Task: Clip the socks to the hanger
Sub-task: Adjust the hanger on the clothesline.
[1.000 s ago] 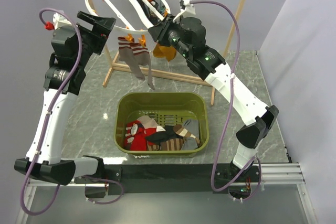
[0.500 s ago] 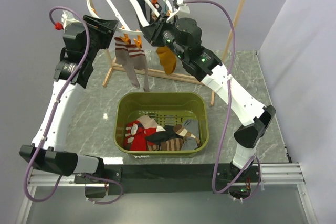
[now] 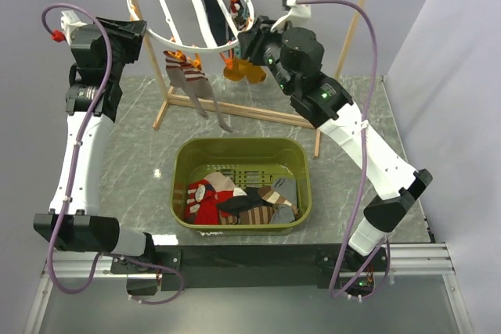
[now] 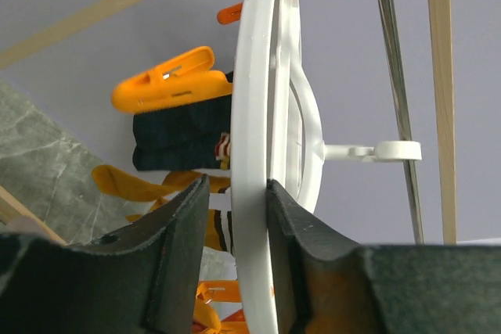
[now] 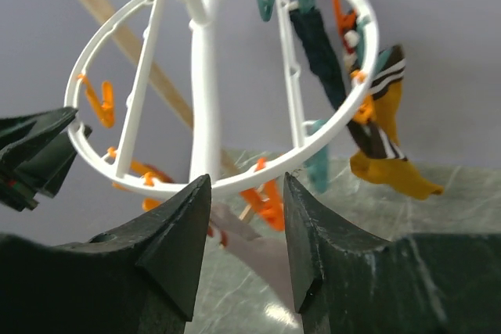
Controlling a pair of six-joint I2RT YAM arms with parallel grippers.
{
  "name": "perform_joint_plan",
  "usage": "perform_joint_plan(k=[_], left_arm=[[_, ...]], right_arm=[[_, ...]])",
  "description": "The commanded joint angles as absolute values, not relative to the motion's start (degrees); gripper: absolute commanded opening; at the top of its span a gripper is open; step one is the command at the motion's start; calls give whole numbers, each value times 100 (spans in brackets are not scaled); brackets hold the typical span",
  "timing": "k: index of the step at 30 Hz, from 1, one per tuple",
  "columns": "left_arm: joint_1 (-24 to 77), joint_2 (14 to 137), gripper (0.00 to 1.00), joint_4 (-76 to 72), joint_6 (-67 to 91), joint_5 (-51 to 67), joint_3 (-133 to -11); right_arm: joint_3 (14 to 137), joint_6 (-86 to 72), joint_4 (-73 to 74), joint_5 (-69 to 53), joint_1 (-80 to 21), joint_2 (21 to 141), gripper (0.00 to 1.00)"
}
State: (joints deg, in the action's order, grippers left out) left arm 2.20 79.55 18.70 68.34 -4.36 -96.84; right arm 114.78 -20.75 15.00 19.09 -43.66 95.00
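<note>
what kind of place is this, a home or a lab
Probably a lab mock-up of a laundry corner: two arms bolted to a marble-look table, a wooden rack holding a ring hanger, plain walls.

The hanger [image 3: 190,7] hangs at the far edge, both grippers at its ring: left [image 3: 135,30], right [image 3: 249,40]. Socks [image 3: 235,202] fill the bin [image 3: 182,163] mid-table.

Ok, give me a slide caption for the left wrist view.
Left gripper straddling the white hanger ring, an orange clip holding a dark sock behind.

Hanger [image 3: 192,9] higher, tilted; right arm up.
</note>
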Motion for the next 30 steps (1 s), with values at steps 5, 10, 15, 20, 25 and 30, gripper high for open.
perform_joint_plan(k=[5,10,15,20,25,30], left_arm=[[27,8437,39,1451,6820,78,-10151],[-184,8919,36,1512,6750,413,-10607],[-369,9438,34,1608,6671,729,-11153],[-501,9887,35,1705,6601,949,-11671],[-562,10423,35,1758,6522,1090,-12137],[-711,10854,36,1811,6477,1090,-12551]], right_arm=[[11330,-1854,1371,2321,-4052,9229,50],[11285,-2118,1450,1978,-3701,9299,50],[11250,-1969,1222,1819,-3428,9351,50],[11347,-2022,1134,1529,-3296,9439,50],[11294,-1969,1002,1223,-3296,9492,51],[11311,-1995,896,906,-3287,9553,53]])
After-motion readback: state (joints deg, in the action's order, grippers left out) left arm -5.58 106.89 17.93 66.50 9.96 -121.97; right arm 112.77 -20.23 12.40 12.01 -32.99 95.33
